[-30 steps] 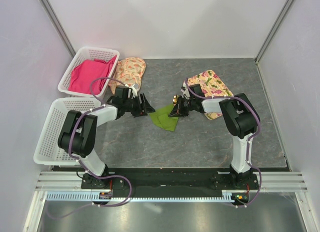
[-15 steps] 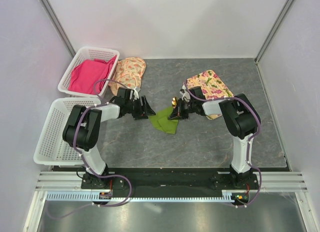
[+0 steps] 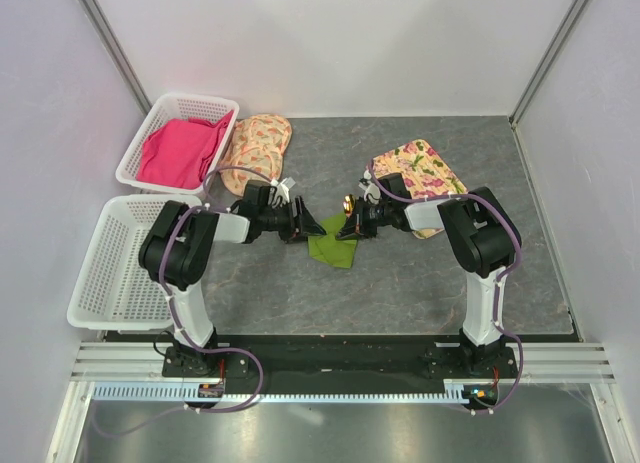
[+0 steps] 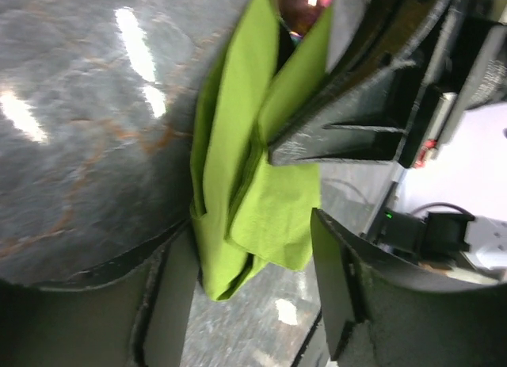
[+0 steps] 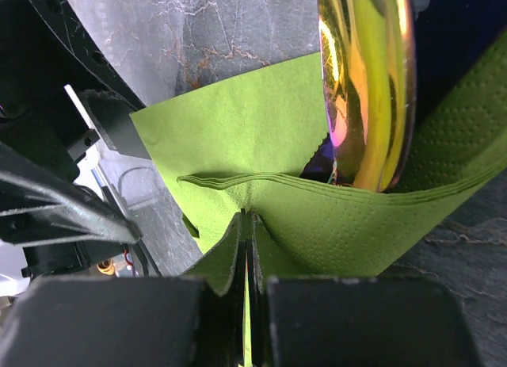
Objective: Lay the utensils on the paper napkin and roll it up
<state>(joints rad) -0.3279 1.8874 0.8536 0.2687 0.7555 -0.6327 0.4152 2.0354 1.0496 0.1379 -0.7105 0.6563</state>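
To the left, two white baskets: far basket [image 3: 190,98] with a pink cloth [image 3: 178,148] inside, near basket [image 3: 110,273] beside the left arm's base. Further back on the grey surface [image 3: 400,283], two floral mats: left mat [image 3: 258,143] touching the far basket, right mat [image 3: 420,168] just behind the right forearm. At mid-surface, between both arms and well apart from baskets and mats, the napkin [image 3: 332,248], folded over in lime-green layers. Right pincer [image 5: 247,288] clamped together on a bunched pleat of the napkin. Left pincer [image 4: 245,248] apart, its fingers [image 4: 344,296] straddling the napkin's folded corner with gaps either side. Tips of the two pincers nearly meeting over the sheet, each blocking the other's path across it. Inside the fold, the gold utensil [image 5: 368,89], shiny end poking out past the paper's far edge; long axis roughly away from the arm bases toward the back wall, leaning a little right. Dark blue beside it under the paper, shape not readable. Bare surface near the bases and to the right of the napkin; tighter on the left, toward the baskets.
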